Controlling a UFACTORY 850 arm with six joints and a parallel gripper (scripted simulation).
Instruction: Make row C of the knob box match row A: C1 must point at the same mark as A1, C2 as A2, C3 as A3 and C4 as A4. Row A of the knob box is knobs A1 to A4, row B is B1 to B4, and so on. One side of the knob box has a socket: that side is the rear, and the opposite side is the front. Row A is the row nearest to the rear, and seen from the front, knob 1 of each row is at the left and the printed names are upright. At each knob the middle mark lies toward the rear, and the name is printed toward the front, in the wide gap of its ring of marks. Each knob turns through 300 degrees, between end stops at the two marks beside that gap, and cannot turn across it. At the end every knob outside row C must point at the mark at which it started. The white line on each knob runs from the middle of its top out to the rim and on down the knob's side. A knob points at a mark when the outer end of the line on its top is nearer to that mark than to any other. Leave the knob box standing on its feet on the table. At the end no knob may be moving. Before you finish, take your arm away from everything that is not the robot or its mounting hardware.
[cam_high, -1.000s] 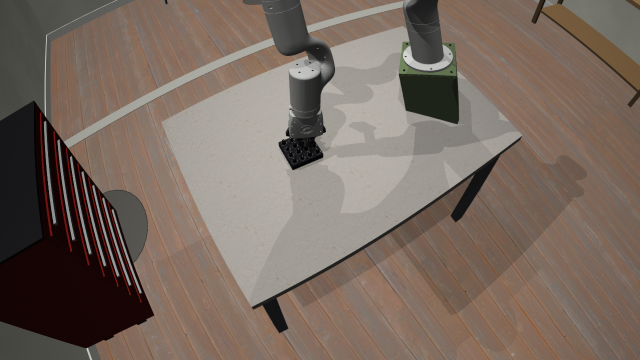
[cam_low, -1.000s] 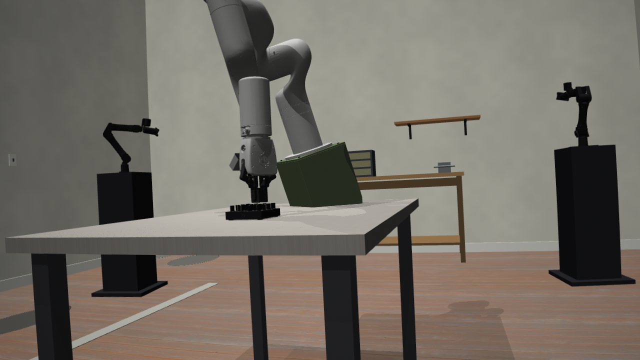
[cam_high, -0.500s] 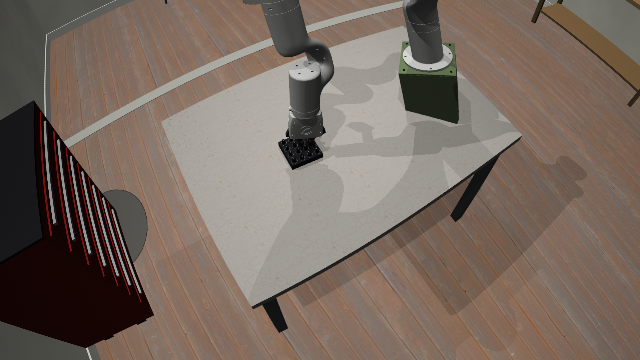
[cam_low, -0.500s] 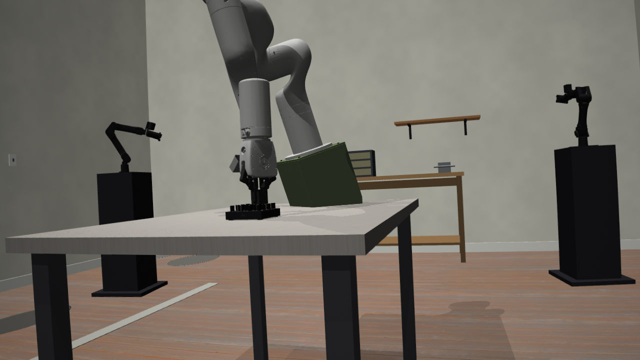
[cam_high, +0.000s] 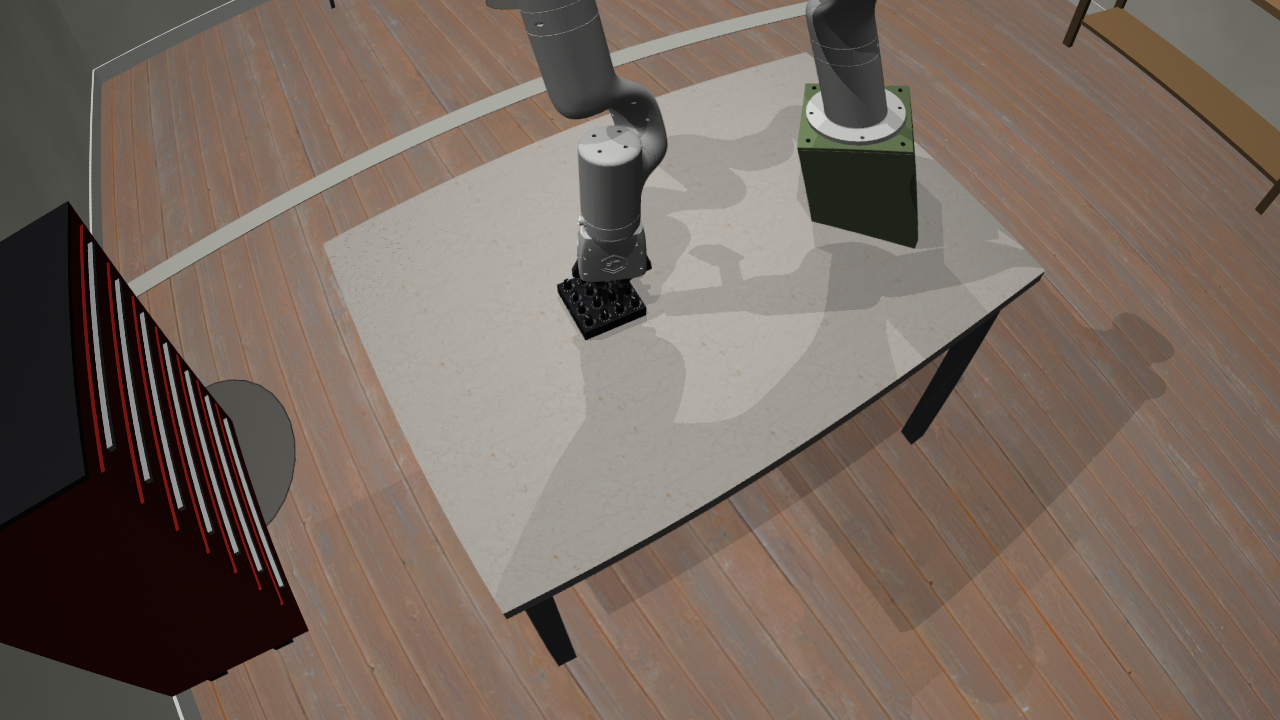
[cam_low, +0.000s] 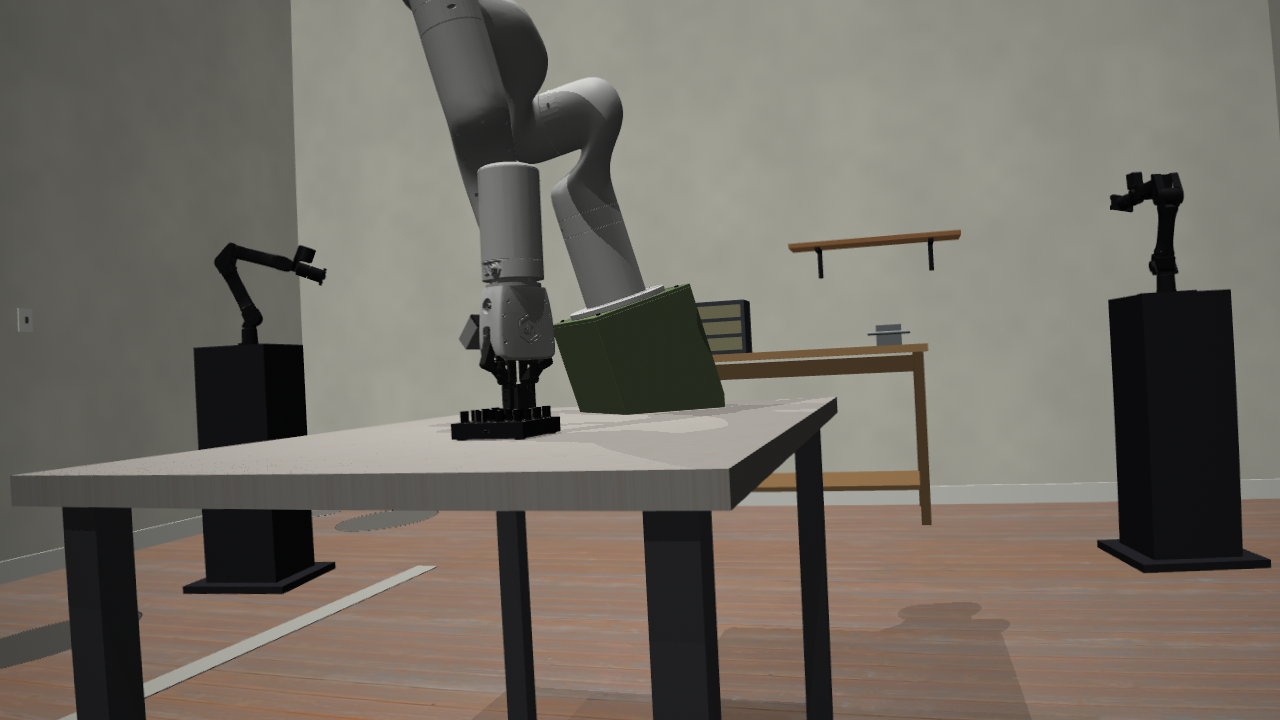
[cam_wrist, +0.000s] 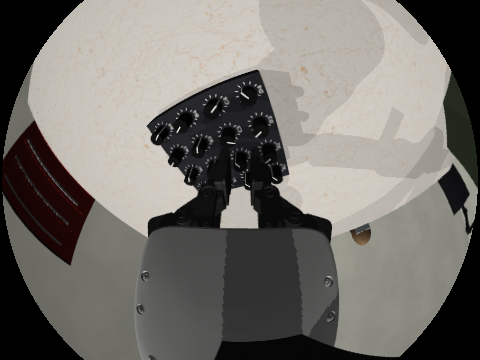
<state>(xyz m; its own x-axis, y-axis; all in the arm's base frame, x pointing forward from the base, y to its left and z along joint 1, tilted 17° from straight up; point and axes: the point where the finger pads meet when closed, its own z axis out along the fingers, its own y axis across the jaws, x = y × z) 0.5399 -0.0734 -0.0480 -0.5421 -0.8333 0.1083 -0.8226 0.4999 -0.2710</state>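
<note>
I can read no lettering in any view — the printed names on the knob box (cam_wrist: 220, 130) are too small, its marks mere white ticks.

Matt black plastic knob box (cam_high: 601, 309), pale speckled stone-look table top (cam_high: 501, 429), smooth grey arm (cam_high: 611, 192), wood plank floor (cam_high: 1029, 537)
</note>
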